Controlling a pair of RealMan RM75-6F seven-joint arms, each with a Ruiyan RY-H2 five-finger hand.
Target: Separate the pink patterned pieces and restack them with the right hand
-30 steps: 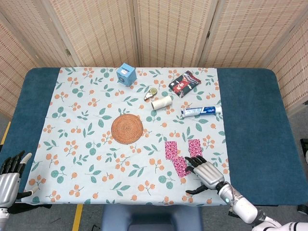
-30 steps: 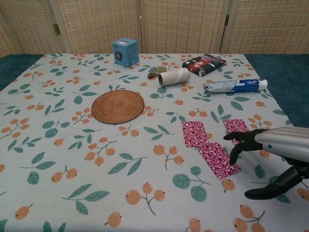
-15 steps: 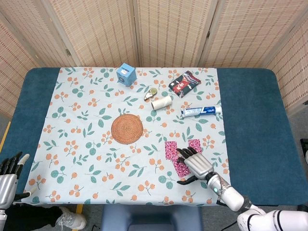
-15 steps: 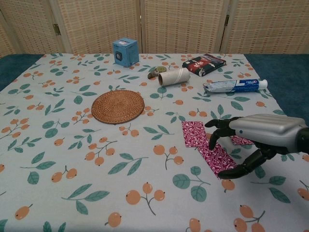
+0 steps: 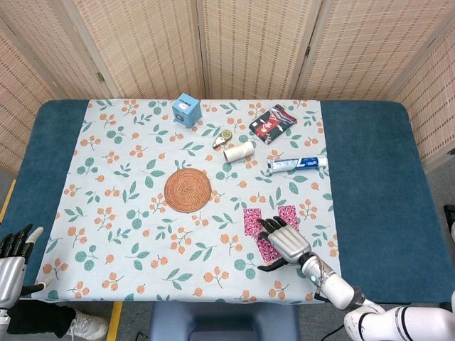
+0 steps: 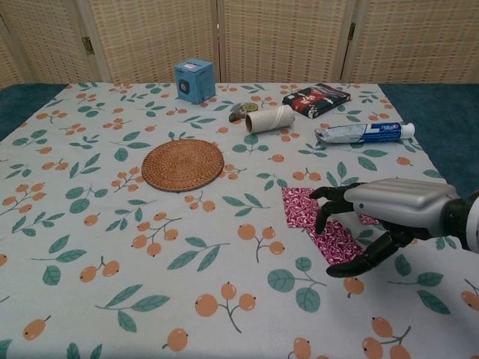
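Three pink patterned pieces (image 6: 327,236) lie, two touching and one apart, near the tablecloth's (image 5: 128,227) front right edge, where the right hand (image 6: 378,217) arches over them with fingers curled but grasping nothing, apparently positioned to separate them; farther back, lettering on the toothpaste tube (image 5: 297,163) is unreadable.

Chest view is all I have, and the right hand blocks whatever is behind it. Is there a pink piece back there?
Observer: Yes. The head view shows a pink patterned piece lying flat just beyond the right hand.
Operator: And the left hand? It's out of my frame.
Observer: The left hand is by the near left corner of the table, off the floral cloth, with its fingers apart and holding nothing.
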